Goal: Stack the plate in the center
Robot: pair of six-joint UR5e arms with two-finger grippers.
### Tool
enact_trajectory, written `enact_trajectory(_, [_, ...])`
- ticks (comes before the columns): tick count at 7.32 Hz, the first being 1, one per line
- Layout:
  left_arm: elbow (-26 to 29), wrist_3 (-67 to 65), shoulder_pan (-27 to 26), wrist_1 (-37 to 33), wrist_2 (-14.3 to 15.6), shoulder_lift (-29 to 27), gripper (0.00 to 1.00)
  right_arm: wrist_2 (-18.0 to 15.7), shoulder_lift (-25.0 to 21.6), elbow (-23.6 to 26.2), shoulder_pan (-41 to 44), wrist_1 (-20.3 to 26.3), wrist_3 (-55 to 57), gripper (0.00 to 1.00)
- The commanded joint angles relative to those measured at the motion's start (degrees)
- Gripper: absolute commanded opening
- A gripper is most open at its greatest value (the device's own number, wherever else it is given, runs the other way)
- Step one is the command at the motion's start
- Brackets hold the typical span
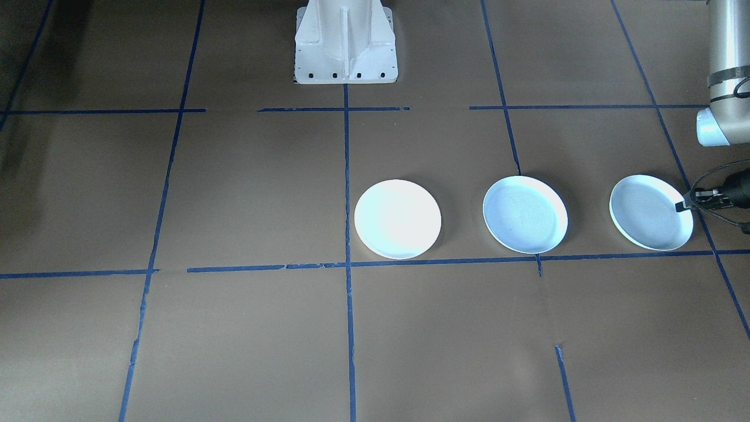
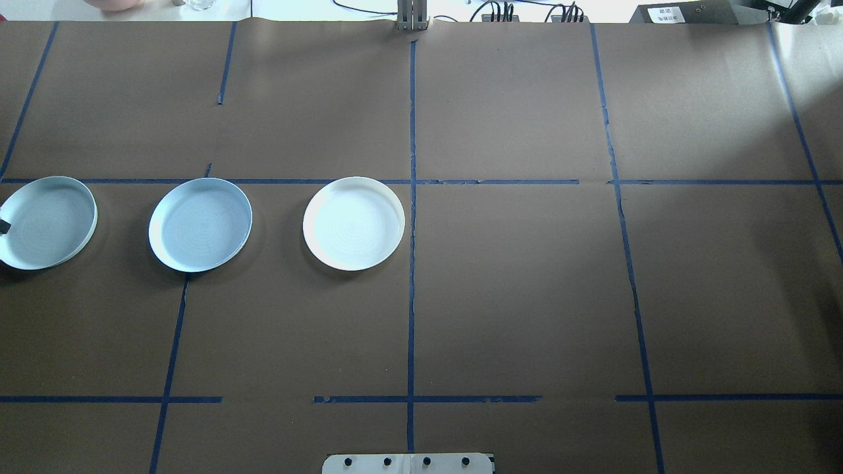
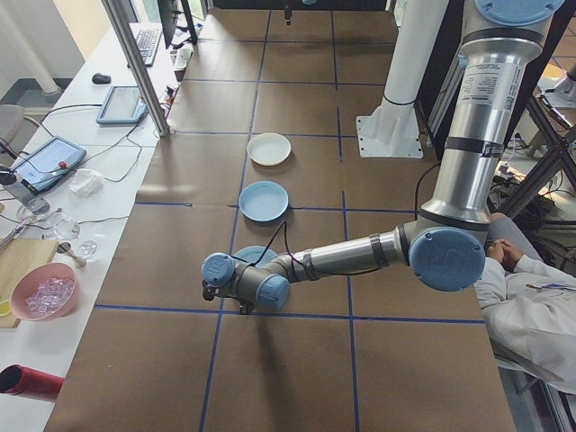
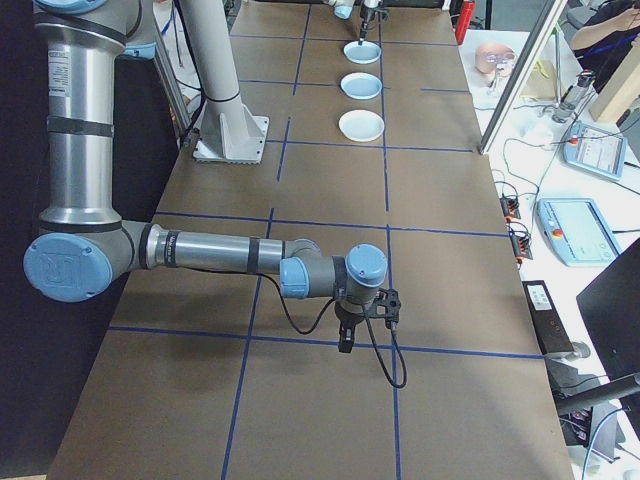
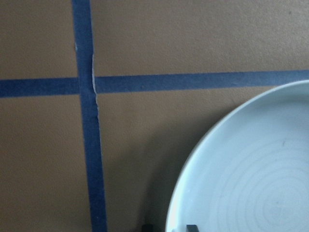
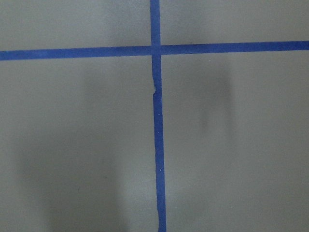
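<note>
Three plates lie in a row on the brown table. The center plate [image 1: 525, 214] [image 2: 200, 224] is pale bluish with a raised rim. On the robot's left lies a similar bluish plate [image 1: 650, 212] [image 2: 46, 222] [image 5: 251, 174]. My left gripper [image 1: 681, 206] [image 5: 169, 228] is shut on this plate's outer rim, one finger inside and one outside. A bright white plate [image 1: 397, 218] [image 2: 353, 222] sits on the other side of the center one. My right gripper [image 4: 368, 325] hangs over bare table far from the plates; I cannot tell whether it is open or shut.
Blue tape lines [image 2: 411, 197] divide the table into squares. The robot's white base [image 1: 345, 44] stands at the table's edge. A side bench holds tablets [image 3: 123, 103] and a pink bowl [image 3: 43, 292]. A person in a white coat [image 3: 531, 297] sits beside the robot.
</note>
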Motion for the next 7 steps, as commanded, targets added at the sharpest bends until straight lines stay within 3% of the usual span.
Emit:
enact_trajectory(1, [-3.45,2.48,-0.73,0.75,-3.35,0.67,0.0,0.0,0.0,0.09,0.0,0.0,0.0,1.0])
enact_trajectory(3, [-7.49,2.77,-3.45,2.86,-5.05,0.93,0.0,0.0,0.0,0.0,0.0,0.0,0.0,1.0])
enact_trajectory(5, [-11.37,1.11,-2.94,2.87,-8.39,1.29,0.0,0.0,0.0,0.0,0.0,0.0,0.0,1.0])
enact_trajectory(7, [-14.01,-7.05,-1.01,2.78,-8.57,0.59,0.0,0.0,0.0,0.0,0.0,0.0,0.0,1.0])
